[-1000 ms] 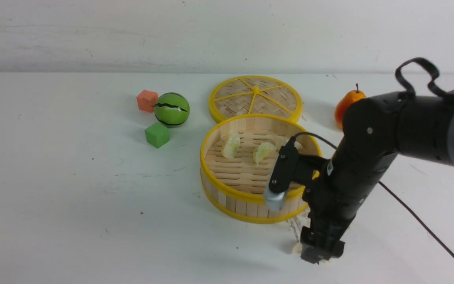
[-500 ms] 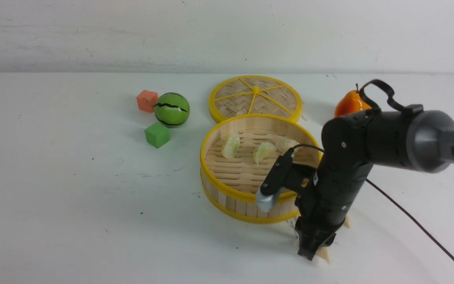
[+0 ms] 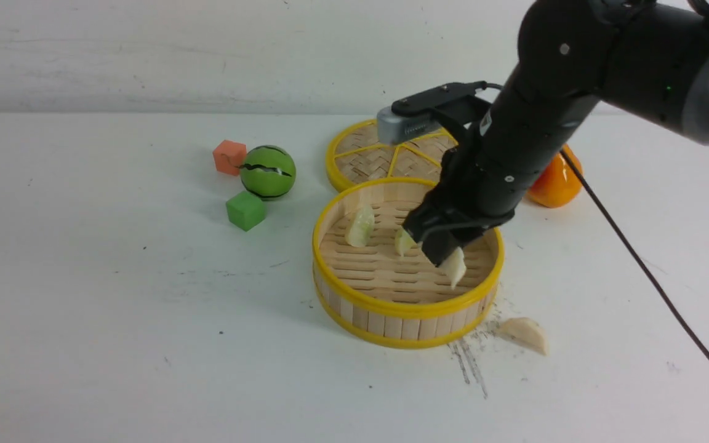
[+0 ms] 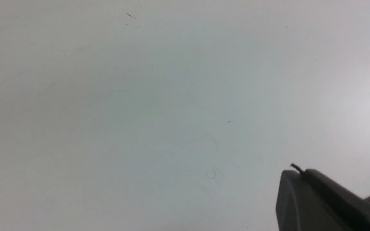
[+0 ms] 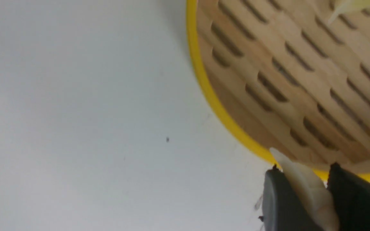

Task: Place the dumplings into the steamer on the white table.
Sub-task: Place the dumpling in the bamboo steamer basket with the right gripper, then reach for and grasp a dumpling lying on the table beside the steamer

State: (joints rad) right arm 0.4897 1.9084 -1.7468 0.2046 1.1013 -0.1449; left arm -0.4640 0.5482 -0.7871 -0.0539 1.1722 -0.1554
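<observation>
Four dumplings show in the front view. One [image 3: 455, 267] hangs point-down from the right gripper [image 3: 439, 253], whose jaws are closed on its upper part; it is above the steamer [image 3: 391, 306], over the right half of the slatted floor and not touching it. Two more lie inside the steamer: one [image 3: 360, 226] near the far left wall, and one [image 3: 401, 241] near the middle, half hidden by the gripper. The arm may hide others. The fourth [image 3: 524, 334] lies on the white surface [image 3: 114, 277], just beside the steamer's near right wall, among dark scuff marks.

These pieces look light, smooth and fairly stiff, with tapered ends, so they probably slide out of a pinch easily. The plump middle, across the two broad sides, seems the safest hold. The loose one lies flat, so the jaws would need to straddle it close to the surface.

Both dark tips of the left gripper [image 4: 303, 179] show, closed and holding nothing, over bare surface. The flat woven lid [image 3: 360, 157] lies behind the steamer.
</observation>
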